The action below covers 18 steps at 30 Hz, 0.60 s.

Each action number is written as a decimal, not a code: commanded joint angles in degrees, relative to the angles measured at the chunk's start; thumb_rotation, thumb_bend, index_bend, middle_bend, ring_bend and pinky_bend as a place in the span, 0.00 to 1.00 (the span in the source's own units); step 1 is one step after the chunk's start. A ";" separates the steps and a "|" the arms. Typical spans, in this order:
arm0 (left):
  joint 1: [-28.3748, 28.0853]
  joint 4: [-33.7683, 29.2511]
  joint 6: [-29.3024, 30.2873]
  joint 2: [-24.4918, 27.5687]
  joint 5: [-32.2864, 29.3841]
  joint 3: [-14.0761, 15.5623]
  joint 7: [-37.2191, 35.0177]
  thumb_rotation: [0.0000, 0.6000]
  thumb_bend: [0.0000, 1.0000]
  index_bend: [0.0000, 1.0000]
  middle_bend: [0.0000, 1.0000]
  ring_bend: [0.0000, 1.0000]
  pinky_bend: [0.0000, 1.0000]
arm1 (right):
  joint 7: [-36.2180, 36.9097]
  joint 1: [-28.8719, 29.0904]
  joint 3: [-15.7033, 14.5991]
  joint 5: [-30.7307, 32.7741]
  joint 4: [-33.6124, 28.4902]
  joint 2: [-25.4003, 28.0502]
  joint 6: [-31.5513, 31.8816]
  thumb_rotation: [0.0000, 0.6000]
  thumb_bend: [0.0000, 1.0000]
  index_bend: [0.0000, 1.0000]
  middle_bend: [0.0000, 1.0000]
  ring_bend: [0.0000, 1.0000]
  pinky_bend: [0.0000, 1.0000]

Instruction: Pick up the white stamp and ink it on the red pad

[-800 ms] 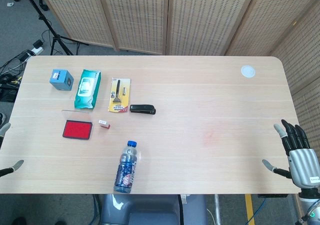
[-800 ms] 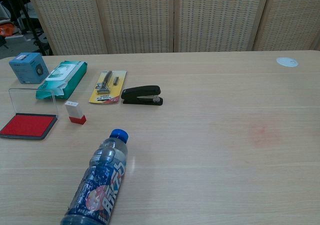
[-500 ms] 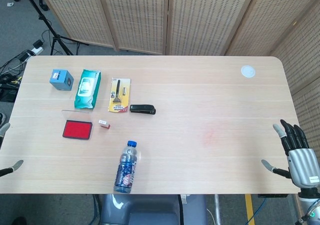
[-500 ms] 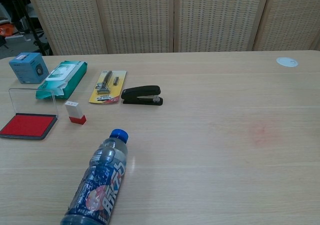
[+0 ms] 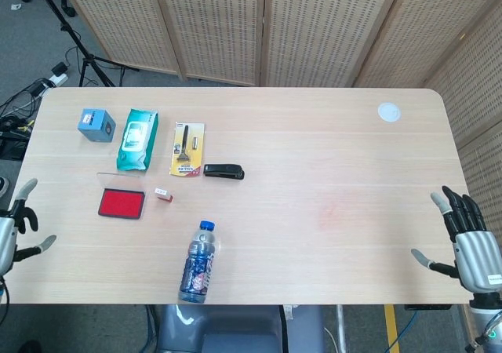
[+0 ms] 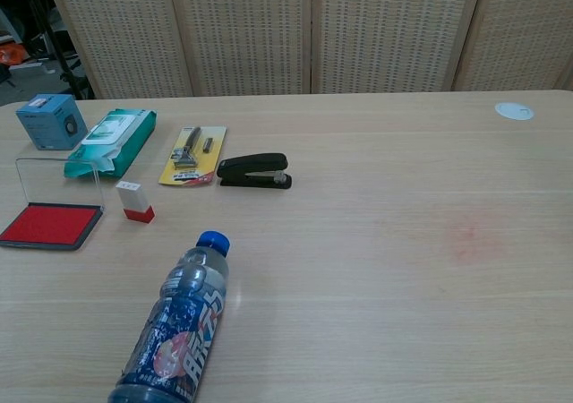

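Note:
The white stamp with a red base lies on the table just right of the red ink pad; the chest view shows the stamp beside the pad, whose clear lid stands up behind it. My left hand is at the table's left edge, fingers apart, holding nothing, well left of the pad. My right hand hovers at the far right edge, fingers spread and empty. Neither hand shows in the chest view.
A water bottle lies near the front edge. Behind the stamp sit a black stapler, a yellow razor card, a green wipes pack and a blue box. A white disc sits far right.
My left hand has come up into view at the table's left edge. The right hand and all the objects stay where they were.

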 commanded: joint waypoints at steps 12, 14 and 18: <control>-17.84 -4.74 -27.04 -5.80 -17.36 -7.19 12.64 1.00 0.12 0.40 0.98 1.00 0.96 | 4.45 0.67 0.70 2.44 1.14 0.68 -2.25 1.00 0.00 0.00 0.00 0.00 0.00; -19.99 -4.18 -29.71 -6.80 -20.42 -7.94 14.22 1.00 0.13 0.42 0.98 1.00 0.96 | 5.31 0.73 0.76 2.72 1.40 0.77 -2.53 1.00 0.00 0.00 0.00 0.00 0.00; -22.99 -2.66 -31.59 -8.92 -23.88 -8.81 17.26 1.00 0.17 0.42 0.98 1.00 0.96 | 6.89 0.82 1.04 3.37 1.72 1.07 -2.93 1.00 0.00 0.00 0.00 0.00 0.00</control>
